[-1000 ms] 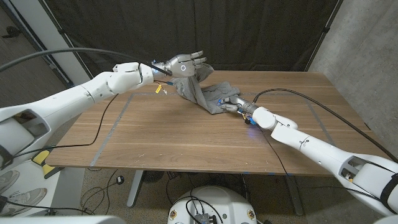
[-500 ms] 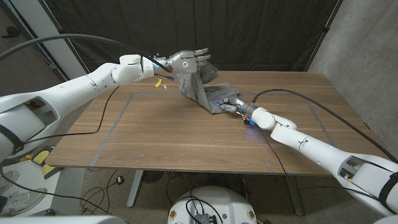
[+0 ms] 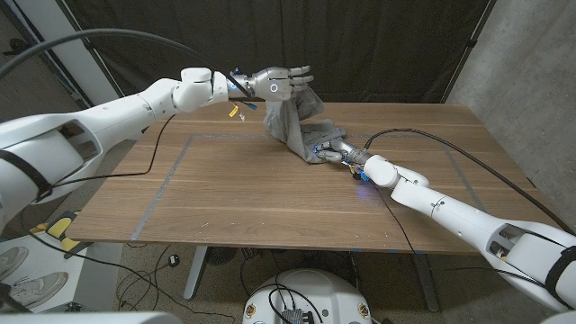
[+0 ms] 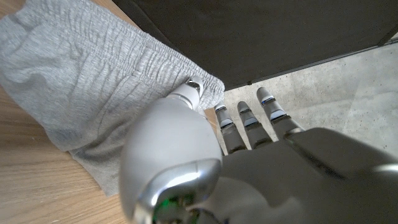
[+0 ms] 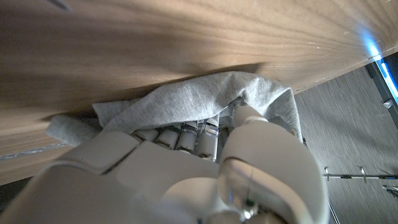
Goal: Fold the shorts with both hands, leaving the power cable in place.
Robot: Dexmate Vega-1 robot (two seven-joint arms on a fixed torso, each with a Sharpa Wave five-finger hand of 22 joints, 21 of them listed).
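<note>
Grey shorts (image 3: pixel 295 126) at the far middle of the wooden table (image 3: pixel 270 193), one end lifted. Left hand (image 3: pixel 281 83) holds the raised waistband above the table, other fingers (image 4: pixel 239 127) extended straight. Right hand (image 3: pixel 337 150) grips the low end against the tabletop, fingers curled into the cloth (image 5: pixel 205 99).

The shorts (image 3: pixel 290 126), upper middle of the head view, are soft matt grey cloth, with a gathered, ribbed waistband in the left wrist view. The table (image 3: pixel 270 193) is smooth brown wood with a low sheen and visible grain. Both the left hand (image 3: pixel 277 83) and right hand (image 3: pixel 337 149) have glossy pale plastic shells.
</note>
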